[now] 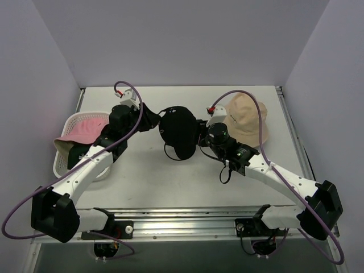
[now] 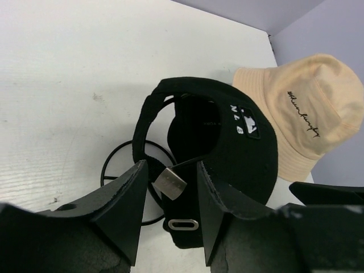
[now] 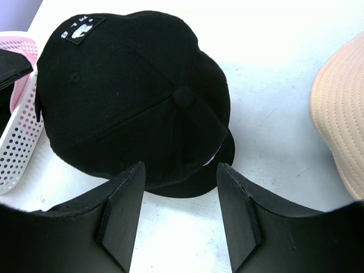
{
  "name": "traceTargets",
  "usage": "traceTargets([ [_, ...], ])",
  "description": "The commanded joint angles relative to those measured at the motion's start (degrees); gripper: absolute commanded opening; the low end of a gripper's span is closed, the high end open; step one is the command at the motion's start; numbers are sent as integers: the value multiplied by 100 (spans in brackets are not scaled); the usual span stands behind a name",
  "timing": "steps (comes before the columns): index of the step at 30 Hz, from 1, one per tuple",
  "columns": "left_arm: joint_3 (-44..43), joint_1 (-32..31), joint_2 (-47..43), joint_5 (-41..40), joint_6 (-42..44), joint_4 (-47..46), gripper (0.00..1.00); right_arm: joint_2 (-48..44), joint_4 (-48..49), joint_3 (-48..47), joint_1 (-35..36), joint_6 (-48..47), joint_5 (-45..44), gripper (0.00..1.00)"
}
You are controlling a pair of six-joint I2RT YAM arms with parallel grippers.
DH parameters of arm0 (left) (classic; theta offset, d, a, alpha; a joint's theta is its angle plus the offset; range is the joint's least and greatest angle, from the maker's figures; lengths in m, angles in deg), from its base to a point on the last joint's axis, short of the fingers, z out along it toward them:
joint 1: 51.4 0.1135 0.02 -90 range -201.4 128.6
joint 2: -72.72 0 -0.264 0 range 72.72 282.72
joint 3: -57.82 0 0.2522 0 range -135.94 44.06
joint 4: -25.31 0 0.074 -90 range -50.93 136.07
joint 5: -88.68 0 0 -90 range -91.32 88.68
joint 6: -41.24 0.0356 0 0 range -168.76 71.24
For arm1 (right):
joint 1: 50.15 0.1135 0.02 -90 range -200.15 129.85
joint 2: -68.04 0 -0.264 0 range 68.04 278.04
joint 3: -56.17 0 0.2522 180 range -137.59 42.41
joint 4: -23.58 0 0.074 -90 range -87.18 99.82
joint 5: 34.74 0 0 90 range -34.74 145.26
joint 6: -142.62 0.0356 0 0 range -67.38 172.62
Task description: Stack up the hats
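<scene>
Only the top view takes in the whole layout. The black cap sits mid-table between the two wrists. The beige hat lies behind it to the right, and the pink hat is in the basket at the left.

The left wrist view alone shows the cap's back: the open arch, the adjusting strap with its metal buckle, and a white logo patch beside the arch. It also shows a wire ring on the table at the cap's rim, and dark script stitched on the beige hat. The right wrist view shows the crown instead, with its panel seams, top button and the brim's edge.

The left fingers stand moderately apart. The strap's metal tip lies in the gap between them, and neither pad visibly presses it. The right fingers are also apart and hold nothing; the brim's edge lies just beyond their tips, in line with the gap.

The cap is soft, mostly black, and rests crown up.
</scene>
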Motion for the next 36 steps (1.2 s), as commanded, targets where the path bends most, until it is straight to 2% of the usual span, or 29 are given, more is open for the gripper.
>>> traceTargets([
  [1, 30, -38, -160, -358, 70, 117, 49, -194, 18, 63, 95, -39, -64, 50],
  [7, -303, -20, 139, -438, 140, 529, 54, -466, -26, 204, 121, 5, -73, 50],
  [17, -655, -11, 737, -262, 70, 530, 55, -528, -70, 292, 165, -48, -64, 50],
  [20, -462, -3, 719, -280, 35, 416, 49, -484, -35, 327, 165, -48, -90, 50],
  [21, -392, -3, 719, -280, 18, 381, 41, -458, -26, 327, 165, -56, -90, 50],
  [25, -374, -11, 772, -359, 35, 424, 29, -440, 0, 336, 165, -57, -99, 50],
  [28, -357, -3, 790, -429, 26, 477, 26, -449, -17, 327, 165, -83, -99, 50],
  [36, -163, -3, 781, -605, -9, 478, 25, -432, -44, 336, 156, -74, -178, 50],
])
